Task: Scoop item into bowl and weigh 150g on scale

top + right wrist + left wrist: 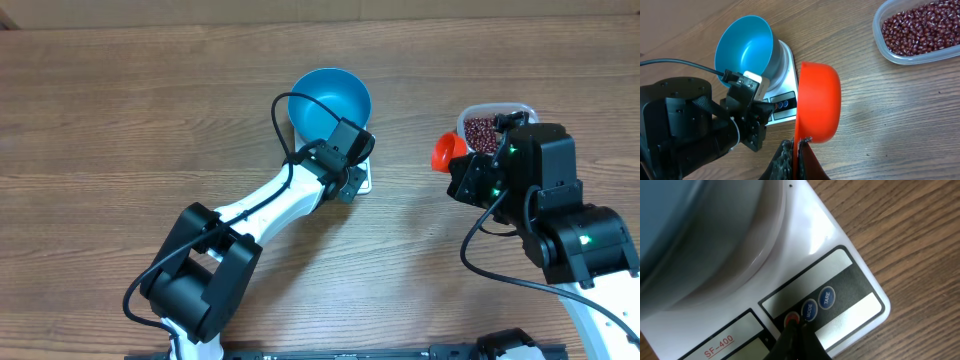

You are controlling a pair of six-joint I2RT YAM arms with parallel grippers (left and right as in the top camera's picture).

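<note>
Left gripper (793, 326), fingers pressed together, pokes the red button (791, 318) on the scale (810, 225). We read that as switching it on, with the blue bowl (330, 100) sitting on top. Right gripper (798, 148) pinches the orange scoop (817, 102) by its handle, held ready. The beans (920, 27) lie in the clear tub (900, 59), just far-right of the scoop.

Soft, even light from above, bright all over; the arms (270, 200) cast only faint shadows on the bench (100, 120). The scale (810, 240) carries a pale sheen (left wrist view), with the bowl (670, 225) out of focus at the edge. The scoop (817, 100) looks crisp.
</note>
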